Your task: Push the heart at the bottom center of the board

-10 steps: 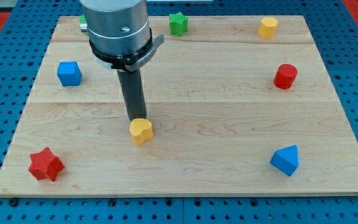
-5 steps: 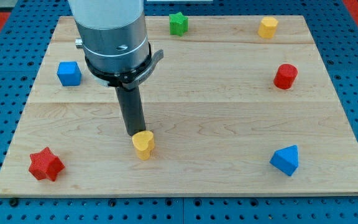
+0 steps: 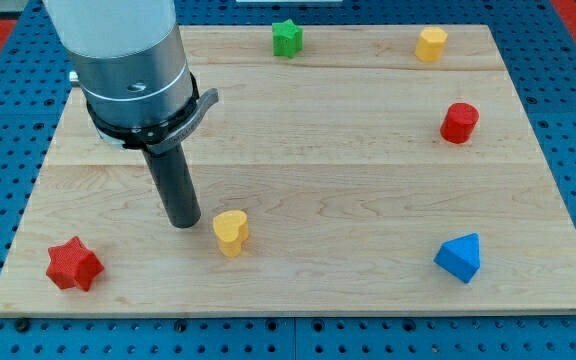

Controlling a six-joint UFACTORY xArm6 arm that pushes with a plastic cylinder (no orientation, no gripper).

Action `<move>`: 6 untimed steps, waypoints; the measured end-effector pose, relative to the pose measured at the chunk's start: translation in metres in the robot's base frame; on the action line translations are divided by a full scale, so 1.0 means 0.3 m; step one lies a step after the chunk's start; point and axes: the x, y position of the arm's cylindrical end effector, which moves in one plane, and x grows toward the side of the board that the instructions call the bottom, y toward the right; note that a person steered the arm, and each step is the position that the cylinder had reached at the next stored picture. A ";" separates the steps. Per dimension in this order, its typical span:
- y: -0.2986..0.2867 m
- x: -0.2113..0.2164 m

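The yellow heart [image 3: 230, 232] lies on the wooden board [image 3: 348, 180], left of centre and in the lower half. My tip [image 3: 184, 222] rests on the board just to the view's left of the heart, with a small gap between them. The dark rod rises from the tip into the grey arm body at the upper left.
A red star [image 3: 73, 265] lies at the lower left. A blue triangular block [image 3: 459, 257] lies at the lower right. A red cylinder-like block [image 3: 459, 122] sits at the right. A yellow block [image 3: 430, 43] and a green star [image 3: 287, 37] sit along the top edge.
The heart slid a little toward the view's bottom. My tip then left its top edge and moved left and slightly down. The arm now hides the blue cube.
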 end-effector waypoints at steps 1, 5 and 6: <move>0.025 0.023; 0.235 0.105; 0.178 0.049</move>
